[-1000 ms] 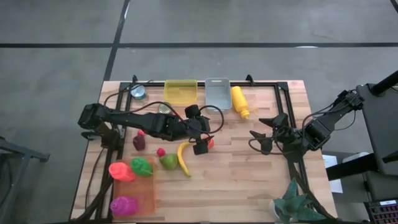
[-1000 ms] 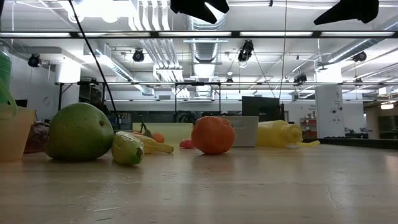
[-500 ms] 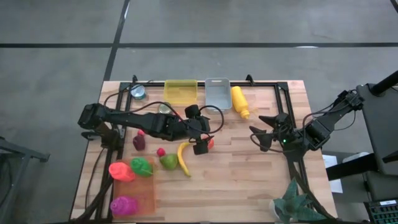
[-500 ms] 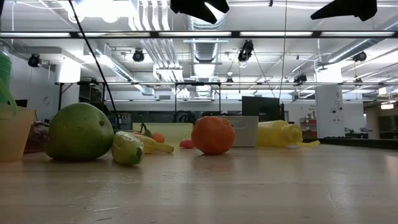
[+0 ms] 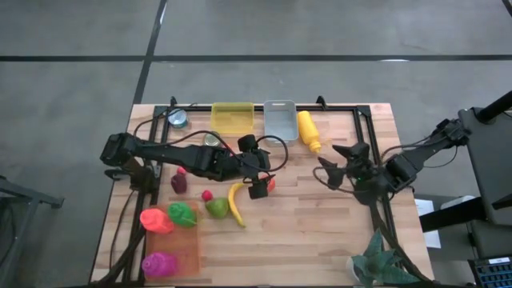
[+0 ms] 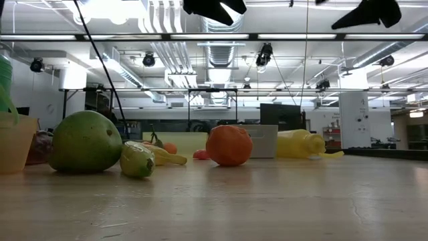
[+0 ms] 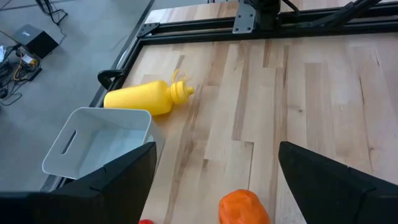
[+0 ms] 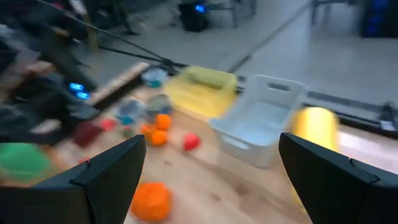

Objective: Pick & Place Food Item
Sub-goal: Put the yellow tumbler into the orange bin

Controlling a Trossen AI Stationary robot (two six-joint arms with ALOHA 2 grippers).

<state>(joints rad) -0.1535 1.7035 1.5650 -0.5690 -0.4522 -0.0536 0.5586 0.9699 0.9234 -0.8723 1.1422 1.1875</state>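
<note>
Hovering with fingers spread wide above the round, bumpy orange plastic fruit point(image 7: 244, 208) near the table's middle, the left gripper point(image 5: 258, 186) stays still, while the right gripper point(image 5: 330, 170) moves with its fingers open nearby.

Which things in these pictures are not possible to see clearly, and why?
- Orange fruit, high view: mostly hidden under the left gripper.
- Small can, high view: label too small to read.
- Items near the yellow bin, right wrist view: blurred.
- Right gripper, low view: cut by the top edge.
</note>
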